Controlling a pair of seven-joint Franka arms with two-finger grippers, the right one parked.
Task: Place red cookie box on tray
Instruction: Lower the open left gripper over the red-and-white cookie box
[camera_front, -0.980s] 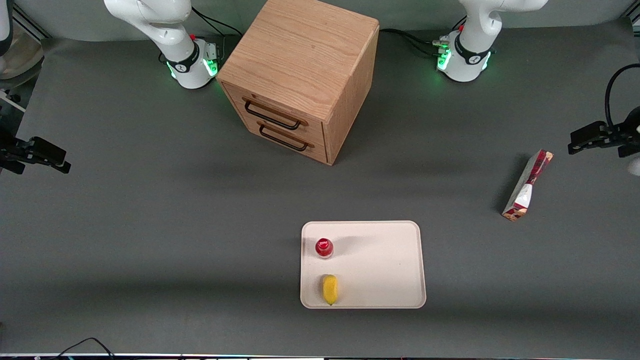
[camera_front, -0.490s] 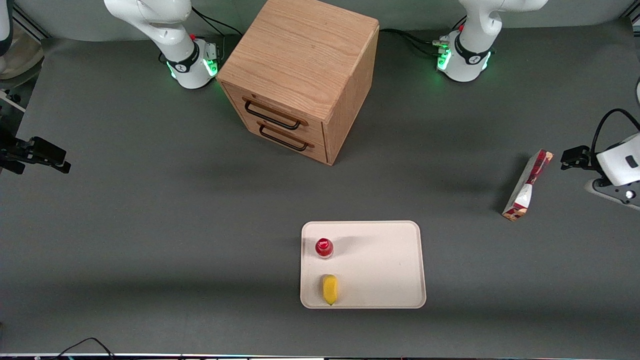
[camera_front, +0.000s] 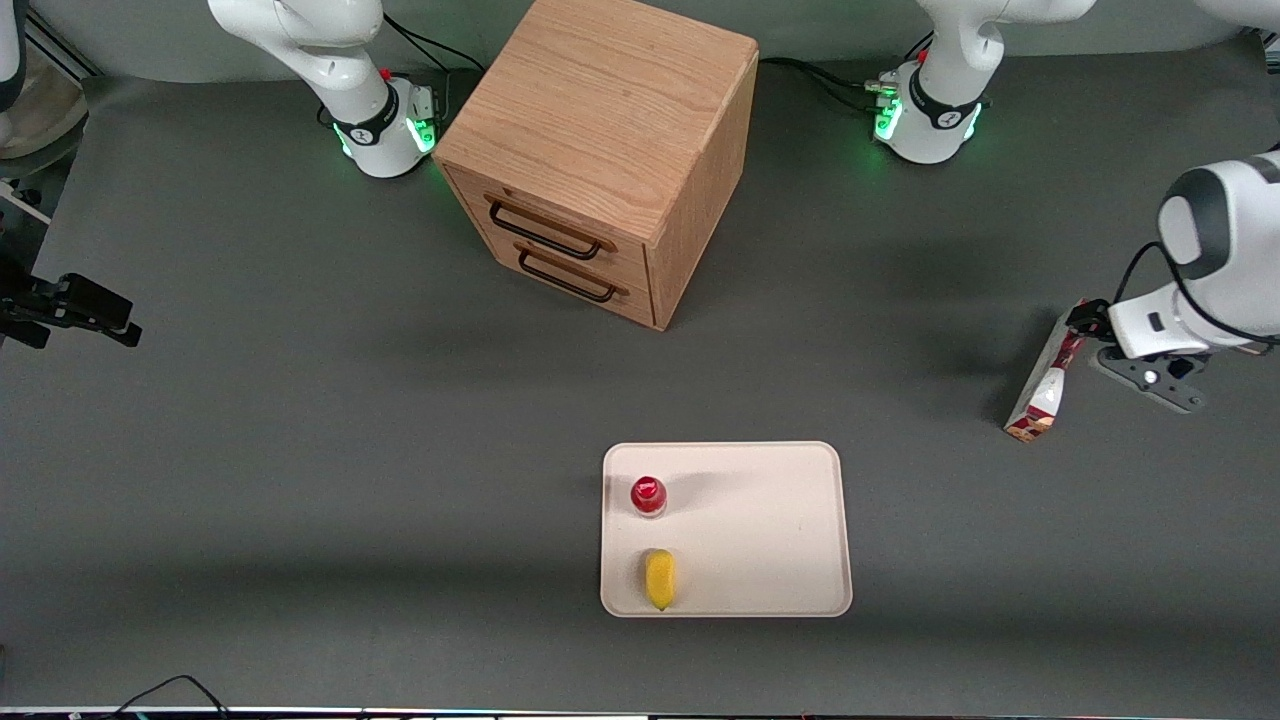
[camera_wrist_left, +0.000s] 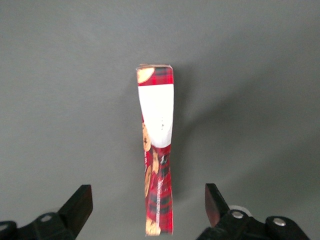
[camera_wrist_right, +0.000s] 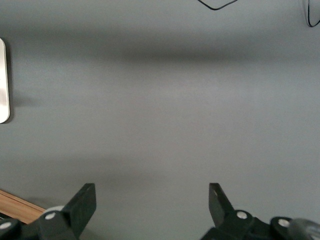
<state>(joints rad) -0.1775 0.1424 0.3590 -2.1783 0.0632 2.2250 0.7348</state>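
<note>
A: Where's the box?

B: The box (camera_front: 1045, 385) lies on the grey desk (camera_front: 300, 420) toward the working arm's end, well apart from the tray (camera_front: 780, 530).

A: And the gripper?

B: The gripper (camera_wrist_left: 149, 212) hangs over the box's red end, jaws wide apart, one either side. This looks like the approach step; height above the box is hard to judge. Next it should lower and close across the narrow width.

Front overhead; wrist views down; only the left shows red cookie box (camera_front: 1043, 385).
</note>
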